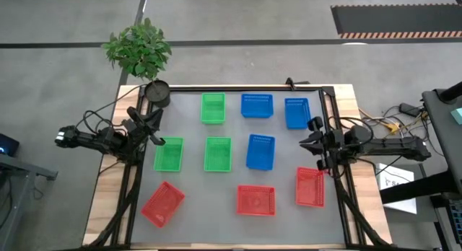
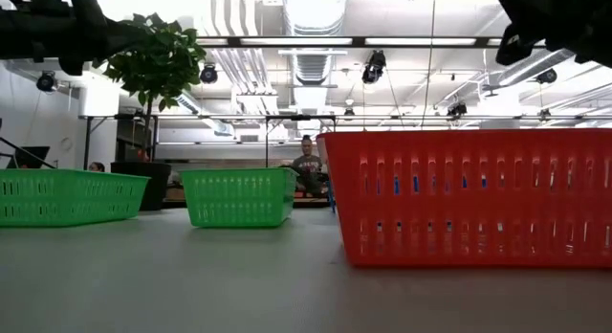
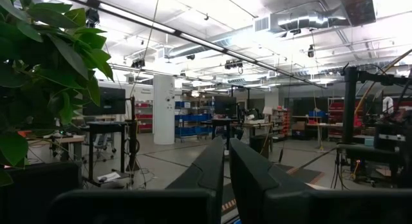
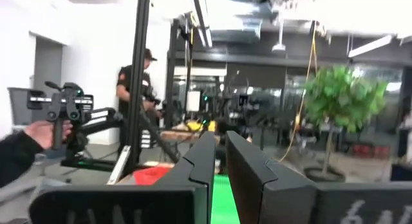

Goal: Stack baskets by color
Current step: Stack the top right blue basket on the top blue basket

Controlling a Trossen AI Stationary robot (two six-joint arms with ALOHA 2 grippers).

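Observation:
Nine mesh baskets rest on their bottoms on the grey table top, none inside another. The three green baskets [image 1: 213,107] [image 1: 168,154] [image 1: 217,153] are at the far and middle left. The three blue baskets [image 1: 256,105] [image 1: 296,112] [image 1: 260,151] are at the far and middle right. The three red baskets [image 1: 163,203] [image 1: 255,200] [image 1: 310,187] stand along the near side. My left gripper [image 1: 159,139] is raised at the table's left edge, shut on nothing [image 3: 226,143]. My right gripper [image 1: 304,141] is raised at the right edge, fingers close together and empty [image 4: 220,135].
A leafy plant [image 1: 138,47] in a round black pot [image 1: 157,92] stands at the table's far left corner. A black frame [image 1: 238,89] borders the table. Beyond the table, a person [image 4: 135,82] stands in the room and a hand [image 4: 45,134] shows at the side.

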